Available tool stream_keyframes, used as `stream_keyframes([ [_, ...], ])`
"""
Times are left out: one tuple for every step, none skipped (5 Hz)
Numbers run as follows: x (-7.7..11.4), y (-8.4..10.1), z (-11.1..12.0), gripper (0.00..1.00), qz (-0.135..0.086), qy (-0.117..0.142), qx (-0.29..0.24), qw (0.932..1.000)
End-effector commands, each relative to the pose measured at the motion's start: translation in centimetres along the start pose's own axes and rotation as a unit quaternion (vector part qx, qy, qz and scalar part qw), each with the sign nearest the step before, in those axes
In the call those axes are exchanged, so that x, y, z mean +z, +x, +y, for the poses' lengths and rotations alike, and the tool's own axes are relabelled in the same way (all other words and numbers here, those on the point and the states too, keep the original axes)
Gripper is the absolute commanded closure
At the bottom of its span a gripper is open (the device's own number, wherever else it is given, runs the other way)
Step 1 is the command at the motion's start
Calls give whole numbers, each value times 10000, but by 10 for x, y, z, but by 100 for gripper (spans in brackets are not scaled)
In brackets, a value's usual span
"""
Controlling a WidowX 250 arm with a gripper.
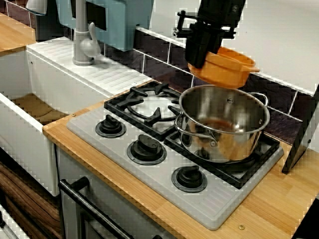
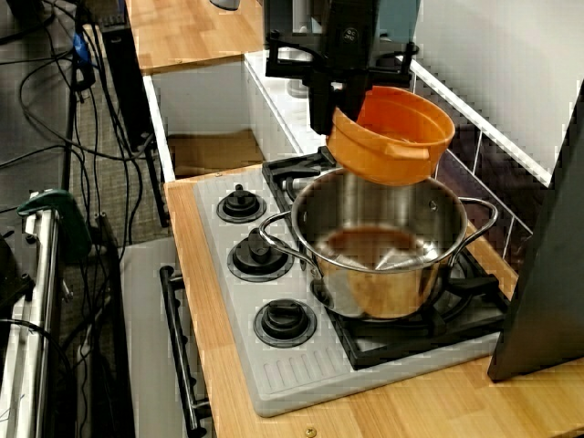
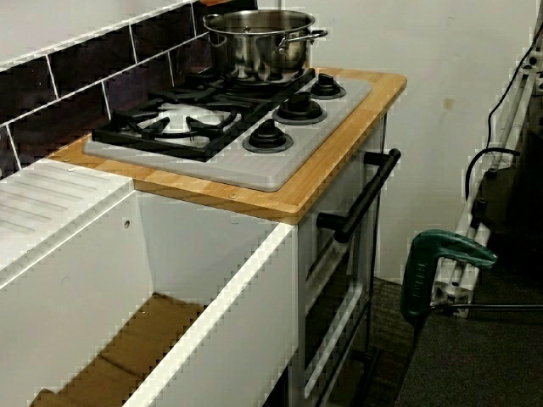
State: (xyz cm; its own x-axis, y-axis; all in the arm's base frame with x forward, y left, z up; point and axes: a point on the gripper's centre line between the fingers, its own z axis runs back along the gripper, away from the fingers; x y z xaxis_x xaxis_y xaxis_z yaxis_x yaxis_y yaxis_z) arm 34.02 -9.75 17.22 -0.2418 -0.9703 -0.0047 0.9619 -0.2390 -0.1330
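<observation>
Side view, gripper gripping orange bowl

Dark tiles line a white wall behind the wooden table; a white sink stands beside it, over a dark floor.

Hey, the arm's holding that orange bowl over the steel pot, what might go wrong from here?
The pincer grips the orange bowl only by its rim, and it hangs tilted, so it might slip out. It sits close above the rim of the steel pot; lowered like this, it may strike that rim or nudge the pot on the grate.
</observation>
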Motion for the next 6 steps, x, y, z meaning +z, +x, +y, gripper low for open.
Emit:
stream_keyframes([
  [27,-26,-17,100,-132,304,256,9991],
  [30,-46,-31,100,-200,355,423,9983],
  [23,-57,-40,100,-36,365,680,9970],
  [12,-67,-44,100,89,407,880,9953],
  [5,-79,-45,100,233,396,911,9948],
  [10,-83,-50,100,139,666,889,9937],
])
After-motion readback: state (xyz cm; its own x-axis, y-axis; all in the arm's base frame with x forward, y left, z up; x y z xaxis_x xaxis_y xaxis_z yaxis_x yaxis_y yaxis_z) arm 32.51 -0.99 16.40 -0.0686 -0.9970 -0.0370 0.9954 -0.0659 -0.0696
